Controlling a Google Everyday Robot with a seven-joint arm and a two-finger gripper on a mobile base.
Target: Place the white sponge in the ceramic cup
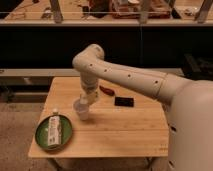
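Nearest, green plate (41,140) with the white carton (54,129) on the counter (120,135), not my concern; just past it the ceramic cup (82,109), upright, my hand (83,98) directly over its mouth; can't tell its state, or see the white sponge, presumably in my grip or in the cup; release step; next, let go squarely, then lift; black rectangle (124,101) farther back.

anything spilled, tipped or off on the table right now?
Nothing stands out. The ceramic cup stands upright on the wooden table, with the gripper directly above it. The white carton lies flat in the green plate. The black rectangle and a red object lie flat behind. No spill visible.
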